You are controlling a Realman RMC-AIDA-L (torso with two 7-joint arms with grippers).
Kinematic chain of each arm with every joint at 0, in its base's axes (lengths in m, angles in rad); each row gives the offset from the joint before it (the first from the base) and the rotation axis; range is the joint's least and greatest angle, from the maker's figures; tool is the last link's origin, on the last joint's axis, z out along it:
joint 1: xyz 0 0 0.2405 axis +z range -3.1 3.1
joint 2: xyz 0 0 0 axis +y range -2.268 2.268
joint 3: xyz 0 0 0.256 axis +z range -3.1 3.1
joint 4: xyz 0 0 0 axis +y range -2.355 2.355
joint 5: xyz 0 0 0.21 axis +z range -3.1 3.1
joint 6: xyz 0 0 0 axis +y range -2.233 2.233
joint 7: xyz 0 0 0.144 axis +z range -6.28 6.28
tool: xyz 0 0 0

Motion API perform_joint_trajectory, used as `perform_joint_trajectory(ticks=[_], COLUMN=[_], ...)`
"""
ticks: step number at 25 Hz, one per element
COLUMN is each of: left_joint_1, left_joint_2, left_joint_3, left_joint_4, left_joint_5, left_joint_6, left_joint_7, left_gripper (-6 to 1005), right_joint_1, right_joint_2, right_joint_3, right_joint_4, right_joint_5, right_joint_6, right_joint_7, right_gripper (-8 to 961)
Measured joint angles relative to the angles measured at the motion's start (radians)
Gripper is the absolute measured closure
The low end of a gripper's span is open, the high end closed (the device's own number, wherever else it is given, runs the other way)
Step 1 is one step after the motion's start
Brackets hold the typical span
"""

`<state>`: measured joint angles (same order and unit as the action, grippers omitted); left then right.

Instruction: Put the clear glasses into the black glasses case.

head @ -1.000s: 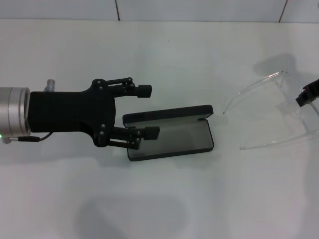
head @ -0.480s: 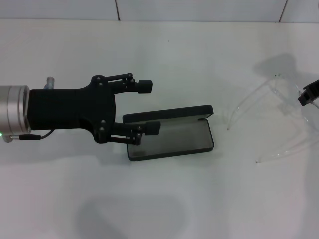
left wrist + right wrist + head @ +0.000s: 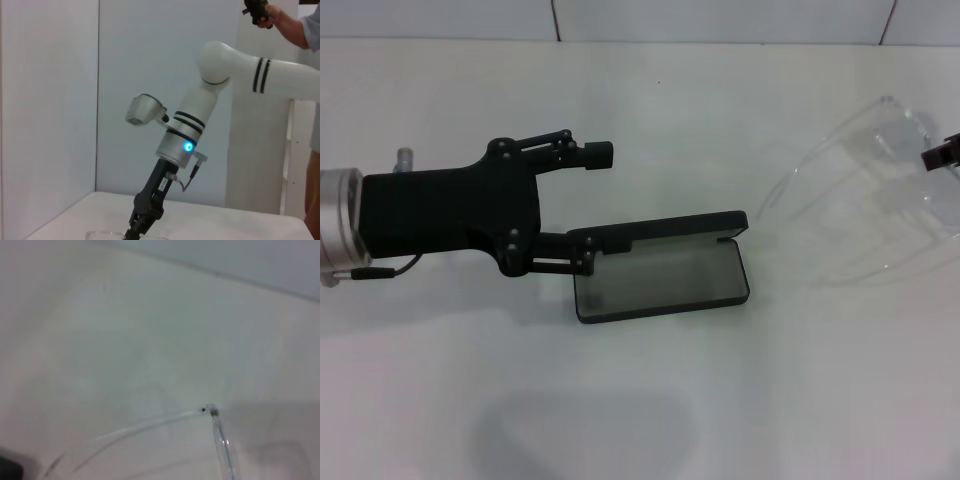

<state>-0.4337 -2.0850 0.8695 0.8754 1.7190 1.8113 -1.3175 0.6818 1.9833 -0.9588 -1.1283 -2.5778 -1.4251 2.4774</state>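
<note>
Slim black hard glasses case [image 3: 665,272], lid open, centre of white table [image 3: 650,400]. Left gripper [image 3: 595,200] spread wide, lower finger overlapping case's left end in view, height above it unclear. Transparent wraparound glasses [image 3: 865,205] at table's right edge, beside right gripper [image 3: 942,157]; its fingers are shut on them.

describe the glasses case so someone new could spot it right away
On the white table, look centre, just beside the left gripper. The black glasses case lies open there, a slim rounded box with grey lining; unlike the clear glasses at right, it is dark and opaque.

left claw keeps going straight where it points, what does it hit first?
Either the black glasses case or, if it clears that, the right gripper: the left claw points along the table with its lower finger overlapping the case's near end in view. Height above it is unclear.
</note>
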Motion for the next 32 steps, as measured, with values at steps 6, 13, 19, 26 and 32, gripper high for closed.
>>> perform_joint_trajectory(ticks=[6, 13, 19, 26, 32], left_joint_1=[0.007, 0.007, 0.012, 0.005, 0.005], left_joint_2=[0.000, -0.001, -0.002, -0.006, -0.006], left_joint_3=[0.000, -0.001, 0.001, 0.011, 0.011], left_joint_4=[0.003, 0.000, 0.000, 0.000, 0.005], left_joint_5=[-0.009, -0.056, -0.104, -0.166, -0.263], left_joint_6=[0.000, -0.001, -0.002, -0.002, -0.034], left_joint_7=[0.002, -0.006, -0.029, -0.061, -0.094], left_gripper=[134, 134, 135, 135, 136], right_joint_1=[-0.084, -0.148, -0.165, -0.147, -0.130], right_joint_2=[-0.019, -0.017, -0.019, 0.029, 0.030], right_joint_3=[0.087, 0.207, 0.220, 0.211, 0.205], right_joint_4=[-0.035, 0.091, 0.294, 0.445, 0.518], right_joint_5=[0.195, 0.551, 0.799, 0.981, 0.998], right_joint_6=[0.001, -0.004, -0.008, -0.007, -0.015], right_joint_7=[-0.061, -0.261, -0.396, -0.535, -0.599], right_gripper=[888, 888, 889, 889, 889])
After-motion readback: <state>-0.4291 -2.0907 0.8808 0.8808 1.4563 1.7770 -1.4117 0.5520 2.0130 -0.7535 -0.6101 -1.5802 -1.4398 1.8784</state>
